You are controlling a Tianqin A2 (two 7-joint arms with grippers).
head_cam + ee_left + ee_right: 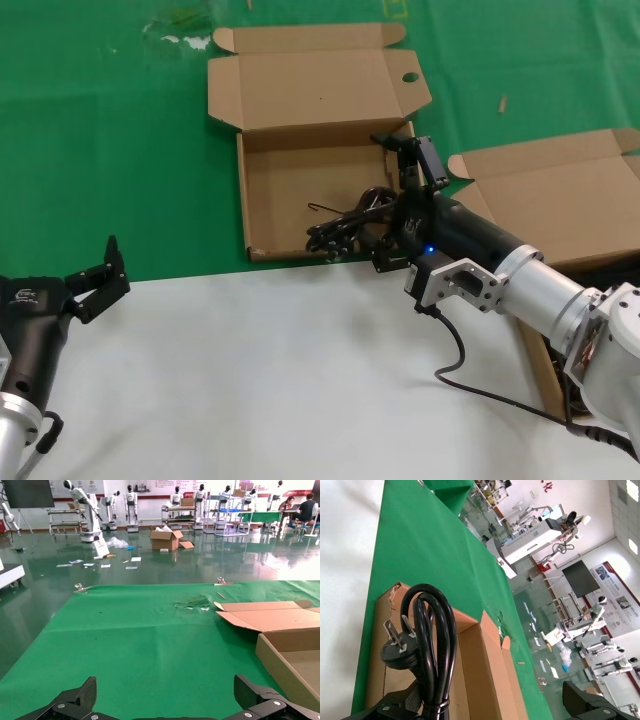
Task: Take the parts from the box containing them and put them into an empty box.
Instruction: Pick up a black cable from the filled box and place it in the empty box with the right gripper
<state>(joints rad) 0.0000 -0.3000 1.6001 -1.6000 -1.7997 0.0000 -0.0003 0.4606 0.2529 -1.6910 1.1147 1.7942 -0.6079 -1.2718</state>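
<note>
Here the right gripper [385,215] hung over the holed-lid box [268,185], open, with a black cable bundle [427,645] loose between its fingers. The left gripper [97,280] waited open above the counter [250,380].

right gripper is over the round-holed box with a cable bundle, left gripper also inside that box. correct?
Not quite. The left gripper is not in the round-holed box; the head view shows it parked off to the left, at the edge of the green mat and the white surface. The rest holds: the right gripper is over that box with the black cable bundle.
</note>
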